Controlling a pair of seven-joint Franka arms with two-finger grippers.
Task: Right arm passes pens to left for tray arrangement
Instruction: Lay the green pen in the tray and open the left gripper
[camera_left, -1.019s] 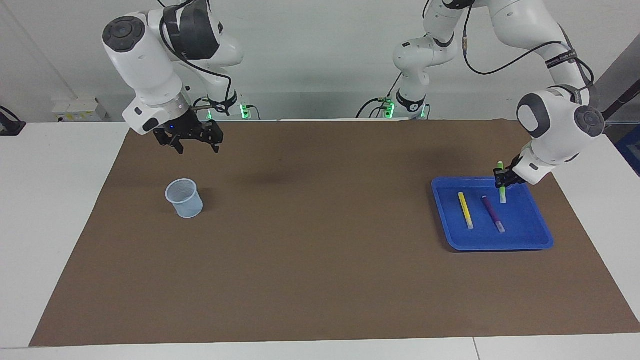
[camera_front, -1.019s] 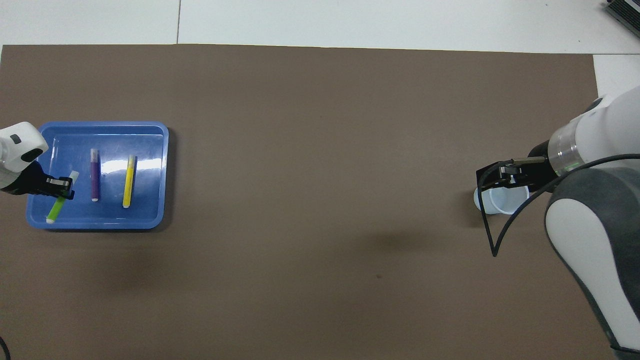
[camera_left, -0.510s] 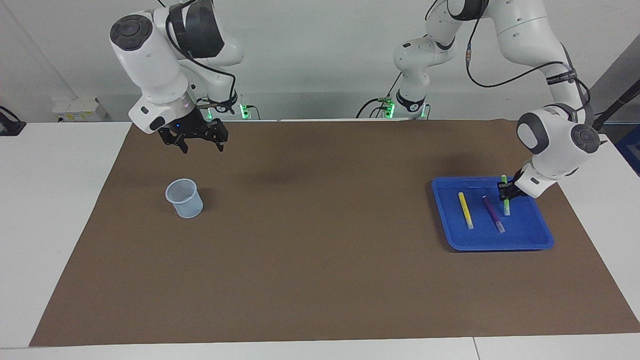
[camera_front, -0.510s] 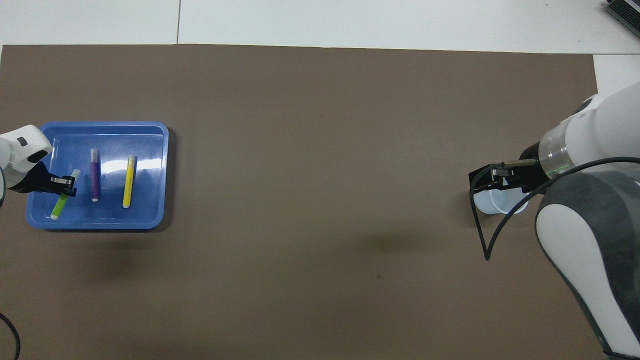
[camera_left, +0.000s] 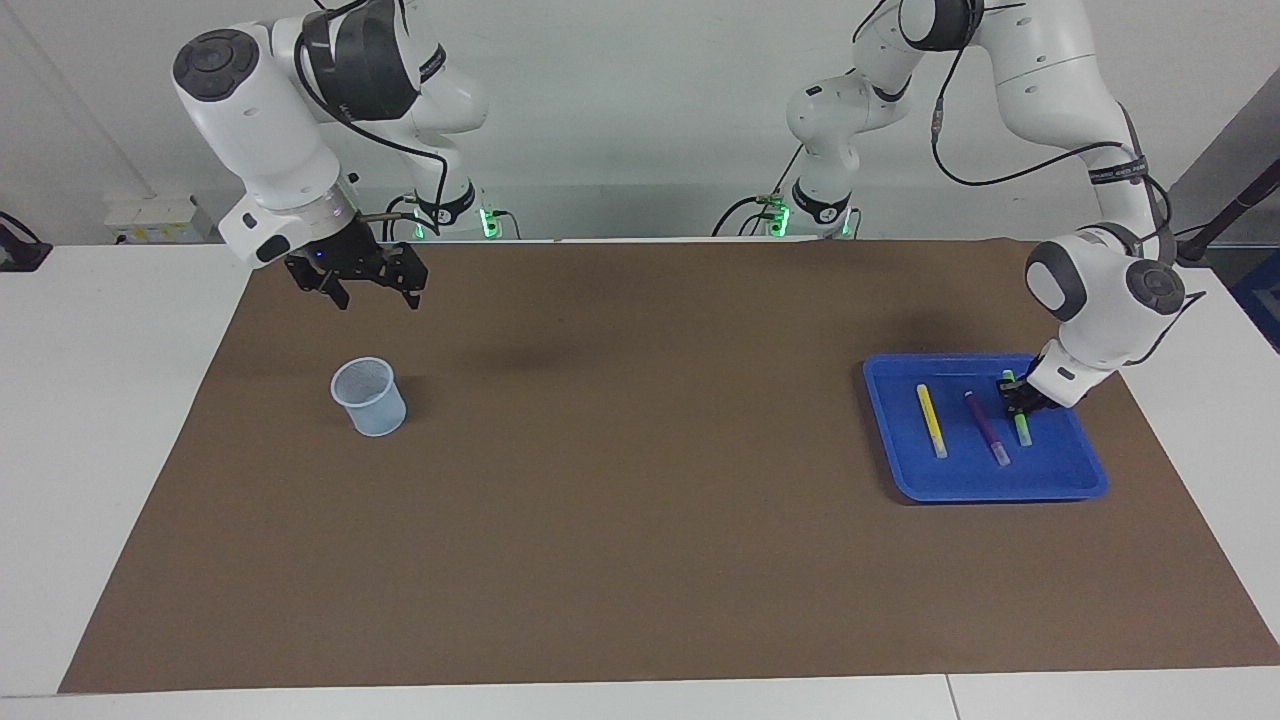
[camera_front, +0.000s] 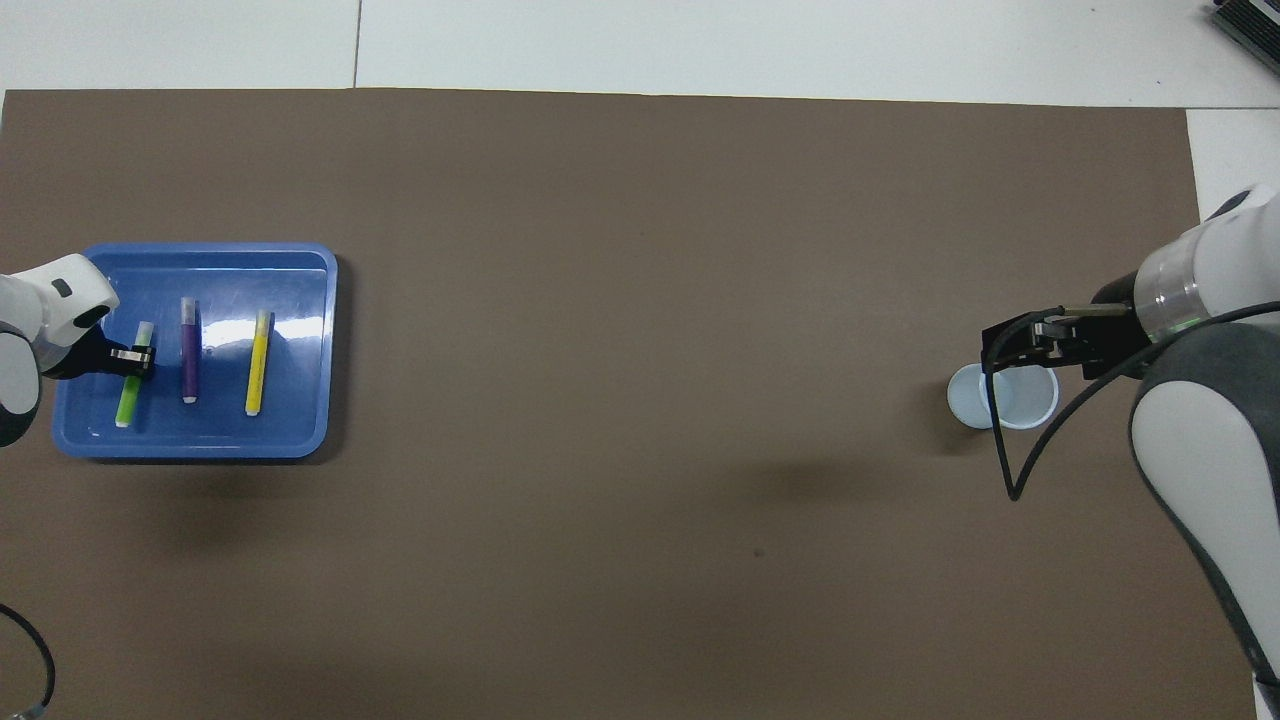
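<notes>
The blue tray (camera_left: 1050, 470) (camera_front: 290, 430) lies toward the left arm's end of the table. A yellow pen (camera_left: 931, 420) (camera_front: 257, 362) and a purple pen (camera_left: 986, 428) (camera_front: 189, 350) lie flat in it, side by side. Beside the purple one lies the green pen (camera_left: 1020, 425) (camera_front: 128, 392), low on the tray floor and roughly parallel to the others. My left gripper (camera_left: 1012, 394) (camera_front: 133, 357) is shut on its middle. Over the brown mat next to the cup, my right gripper (camera_left: 365, 292) (camera_front: 1012, 345) hangs open with nothing in it.
A small pale-blue mesh cup (camera_left: 369, 397) (camera_front: 1002, 397) stands upright on the brown mat (camera_left: 620, 450) toward the right arm's end. White tabletop borders the mat on three sides.
The left gripper has come down and laid the tilted green pen nearly flat in the tray beside the purple pen. The right gripper, still open, has drifted slightly toward its own end of the table.
</notes>
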